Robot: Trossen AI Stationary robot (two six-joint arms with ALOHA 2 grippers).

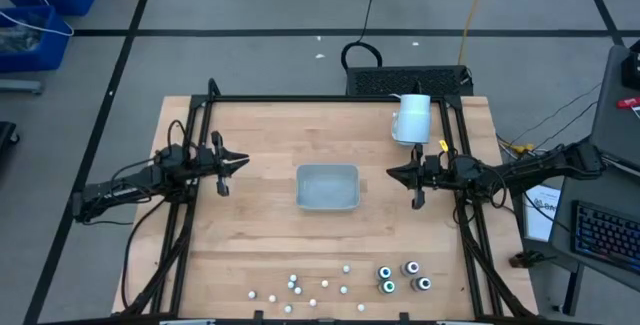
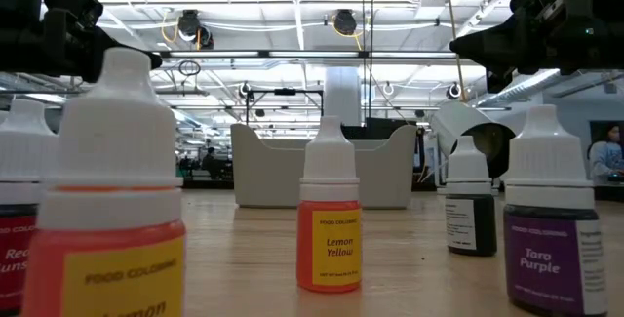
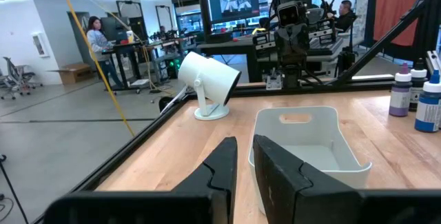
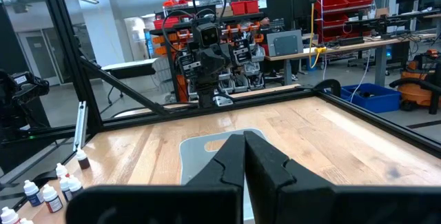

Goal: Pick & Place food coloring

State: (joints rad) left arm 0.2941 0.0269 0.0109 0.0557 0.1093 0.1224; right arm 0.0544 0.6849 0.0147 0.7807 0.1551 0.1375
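Two dark arms and neither one has picked anything up, so my read is this is the very first step, before any reach.

Going big to small: the pale wooden tabletop [image 1: 250, 235] carries everything. Dead centre on it sits the pale grey rectangular plastic tray [image 1: 327, 187], and I'll place everything else off that. It looks empty in the left wrist view. The white mug-like cylinder [image 1: 411, 118] lies tipped on its stand, off the tray's far right corner.

The left claw [image 1: 240, 163] hovers off the tray's left side, pointing at it, its fingers narrowed to a thin slit with nothing between them. The right claw [image 1: 396, 174] hovers off the tray's right side, fingers pressed together, also empty.

The food coloring is all on the near side of the tray, well apart from it, along the tabletop's front edge. The four small dark round jars with white or teal tops [image 1: 403, 276] cluster toward the near right. The tiny whitish dropper bottles [image 1: 300, 287] are scattered near centre and left; the low view shows one labelled Lemon Yellow [image 2: 329, 219].

Next move, I'd guess: one arm has to swing toward that front edge, spread its fingers, and drop over a single bottle. They're small and tippy-looking, so a square approach matters.
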